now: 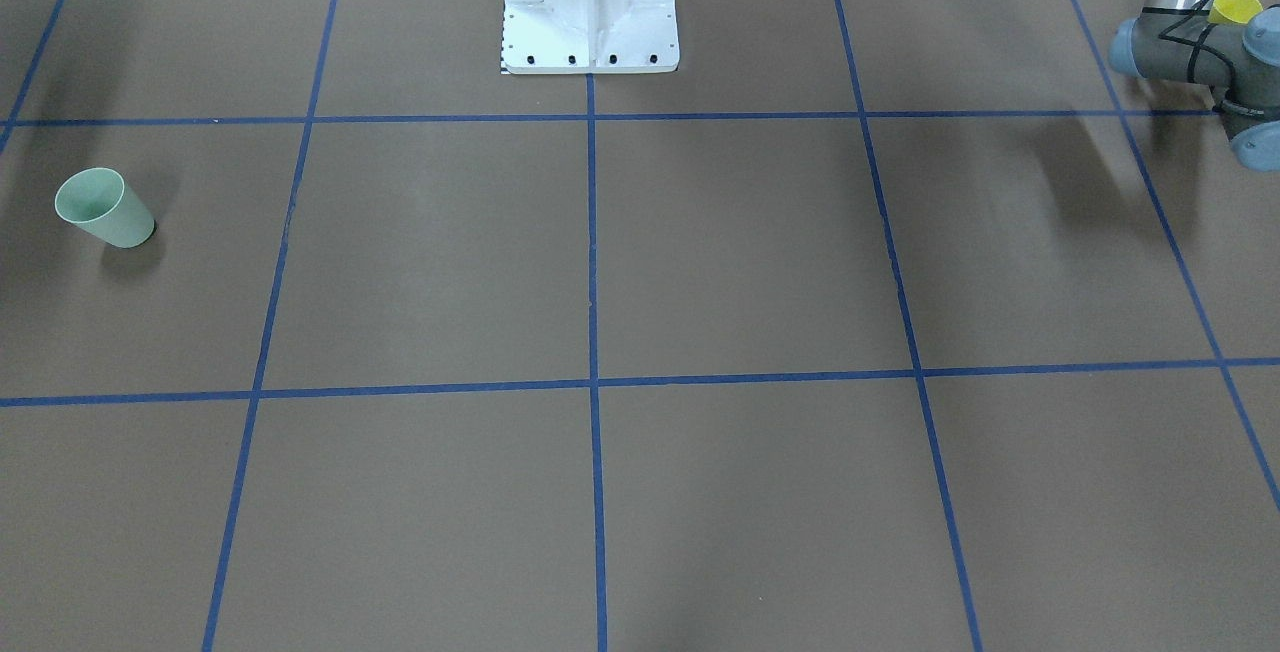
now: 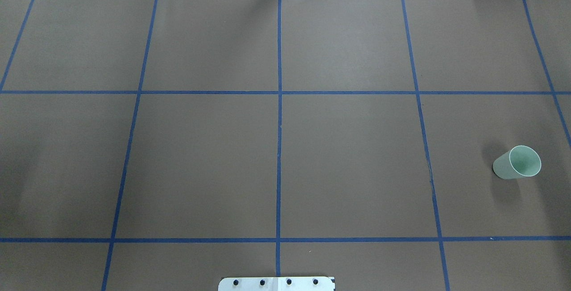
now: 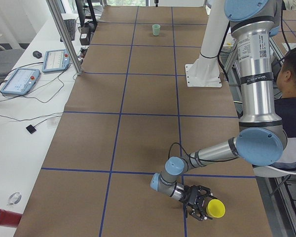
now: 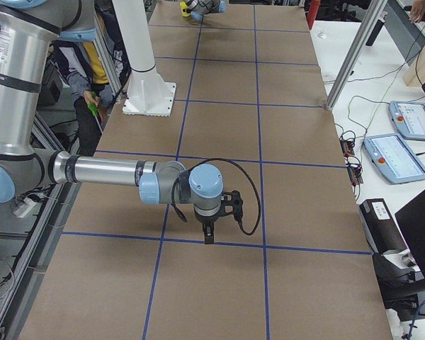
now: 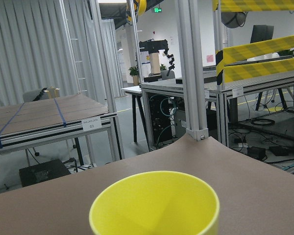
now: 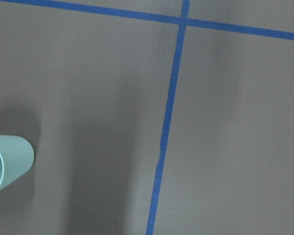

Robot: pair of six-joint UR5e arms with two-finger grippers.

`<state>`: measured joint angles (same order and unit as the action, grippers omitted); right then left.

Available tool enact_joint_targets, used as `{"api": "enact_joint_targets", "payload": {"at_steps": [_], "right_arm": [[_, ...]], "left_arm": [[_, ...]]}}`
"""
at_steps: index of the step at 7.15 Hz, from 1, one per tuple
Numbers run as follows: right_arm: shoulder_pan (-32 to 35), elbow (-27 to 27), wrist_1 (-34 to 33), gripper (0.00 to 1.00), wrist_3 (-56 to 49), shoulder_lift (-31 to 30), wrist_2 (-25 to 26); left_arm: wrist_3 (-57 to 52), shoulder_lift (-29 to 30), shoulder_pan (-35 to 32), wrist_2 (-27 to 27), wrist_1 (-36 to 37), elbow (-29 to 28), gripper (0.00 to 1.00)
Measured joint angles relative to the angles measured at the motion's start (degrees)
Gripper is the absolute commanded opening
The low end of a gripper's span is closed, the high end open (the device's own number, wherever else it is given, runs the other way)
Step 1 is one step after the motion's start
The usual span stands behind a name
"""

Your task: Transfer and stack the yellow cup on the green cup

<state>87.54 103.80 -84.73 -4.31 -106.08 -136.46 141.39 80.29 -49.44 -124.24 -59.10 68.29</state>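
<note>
Fingers, left gripper [image 3: 206,205]: set around the small bright yellow tapered plastic cup [image 3: 216,208]; whether they press on it or stand loose, I cannot tell.
Fingers, right gripper [image 4: 209,239]: point down at the table; clenched or parted, I cannot tell.
Yellow cup, look: plain and glossy, wider at the rim, mouth up, with nothing inside it in the left wrist view [image 5: 154,205].
Yellow cup, place: well apart from the white robot pedestal base [image 1: 590,12], far out on the robot's left, partly hidden behind the left arm's wrist joints.
Small pale green tapered plastic cup [image 2: 517,162]: upright on the brown table [image 2: 348,157], mouth up, far out on the pedestal base's other side, the robot's right, and a little forward of it.
</note>
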Motion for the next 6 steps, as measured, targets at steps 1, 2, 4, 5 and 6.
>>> {"api": "enact_joint_targets", "payload": {"at_steps": [1,2,4,5,6], "right_arm": [[0.0,-0.01,0.0,1.0,0.0,0.0,-0.02],[0.0,-0.02,0.0,1.0,0.0,0.0,-0.03],[0.0,-0.02,0.0,1.0,0.0,0.0,-0.09],[0.0,-0.01,0.0,1.0,0.0,0.01,-0.11],[0.0,0.0,0.0,1.0,0.0,0.05,-0.11]], "left_arm": [[0.11,-0.12,0.08,-0.68,0.01,-0.65,1.0],[0.16,-0.25,0.14,-1.06,-0.02,-1.24,1.0],[0.19,-0.49,0.29,-2.21,-0.11,-1.93,1.0],[0.18,-0.53,0.35,-2.85,-0.13,-2.09,1.0],[0.14,-0.56,0.4,-3.33,-0.14,-2.18,0.99]]}}
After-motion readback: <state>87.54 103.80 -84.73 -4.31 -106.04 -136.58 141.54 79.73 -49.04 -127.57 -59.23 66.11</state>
